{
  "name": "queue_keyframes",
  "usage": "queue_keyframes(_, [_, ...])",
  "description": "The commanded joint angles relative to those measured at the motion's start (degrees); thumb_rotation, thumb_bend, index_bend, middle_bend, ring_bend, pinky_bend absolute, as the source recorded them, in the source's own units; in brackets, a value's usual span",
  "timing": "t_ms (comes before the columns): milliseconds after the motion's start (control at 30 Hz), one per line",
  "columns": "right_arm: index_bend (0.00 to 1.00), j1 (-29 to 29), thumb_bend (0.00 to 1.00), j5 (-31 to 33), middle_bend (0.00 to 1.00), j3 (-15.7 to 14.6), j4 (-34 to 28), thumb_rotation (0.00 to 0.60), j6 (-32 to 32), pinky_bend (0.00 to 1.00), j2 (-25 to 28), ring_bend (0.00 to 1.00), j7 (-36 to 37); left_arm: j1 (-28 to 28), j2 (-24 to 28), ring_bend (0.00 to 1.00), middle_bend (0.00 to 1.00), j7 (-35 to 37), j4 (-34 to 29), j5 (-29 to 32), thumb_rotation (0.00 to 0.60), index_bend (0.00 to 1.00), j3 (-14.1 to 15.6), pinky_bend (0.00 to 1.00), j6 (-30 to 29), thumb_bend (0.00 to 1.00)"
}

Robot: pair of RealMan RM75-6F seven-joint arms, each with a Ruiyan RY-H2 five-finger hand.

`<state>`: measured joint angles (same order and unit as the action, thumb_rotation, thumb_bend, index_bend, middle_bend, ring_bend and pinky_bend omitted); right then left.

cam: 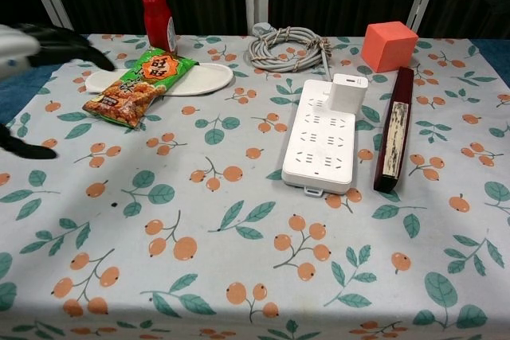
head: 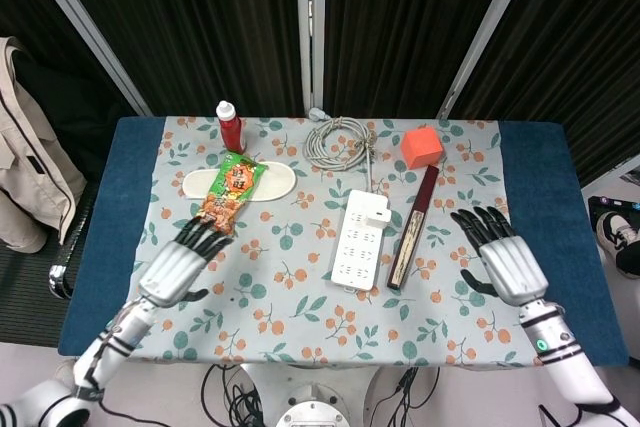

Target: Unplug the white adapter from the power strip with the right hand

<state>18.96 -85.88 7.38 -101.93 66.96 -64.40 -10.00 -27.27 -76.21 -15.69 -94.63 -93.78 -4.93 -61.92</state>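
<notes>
White adapter point(cam: 349, 91): plugged upright into the far end of the power strip point(cam: 323, 146); untouched
Power strip: flat on the floral cloth point(cam: 239, 276); coiled cable point(cam: 285, 47) beyond its far end
Right hand point(head: 500, 260): hovers right of the power strip, past the dark book point(head: 412, 227); fingers spread apart, holding nothing
Left hand point(head: 182, 265): hovers well left of the power strip, just below the snack bag point(head: 228, 190); fingers apart, empty
Orange cube point(cam: 389, 45): beyond the power strip, to its right
Red bottle point(cam: 157, 13): far left of the power strip, upright
</notes>
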Motion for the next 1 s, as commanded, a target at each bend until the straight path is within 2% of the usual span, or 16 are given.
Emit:
queue_keyframes(33, [0.0,6.7,0.22,6.65,0.08,3.73,-0.46,0.6,-7.72,0.0,-2.26,0.0,-4.26,-10.35,-7.17,0.05,0.15,5.75,5.33,-3.49,0.6,0.17,-2.2,0.02,9.18,0.03])
queue_keyframes(233, [0.0,14.14,0.22,14.57,0.09,6.0,4.11,0.6,-15.15,0.02,-7.79,0.0,-9.61,-19.47,-14.83,0.05,0.15,12.33,12.79,-5.96,0.6,0.17,-2.67,0.02,14.4,0.03])
queue_keyframes(433, [0.0,20.1,0.26,19.96,0.13,6.5,9.76,0.6,-19.43,0.06,-13.21,0.0,-13.76,-24.73,-20.68,0.05,0.15,17.59,19.42,-6.91,0.6,0.17,-1.69,0.02,15.64,0.03])
queue_keyframes(633, [0.0,24.06,0.28,23.23,0.15,5.42,14.53,0.6,-21.57,0.07,-17.22,0.0,-17.06,-27.11,-24.97,0.05,0.15,21.09,24.73,-6.78,0.6,0.17,-0.03,0.02,15.08,0.03])
queue_keyframes(1000, [0.01,28.62,0.28,24.87,0.18,3.94,23.51,0.6,-23.17,0.11,-23.71,0.0,-17.64,-28.47,-30.18,0.05,0.11,19.58,32.65,-6.39,0.6,0.16,1.92,0.04,12.06,0.03])
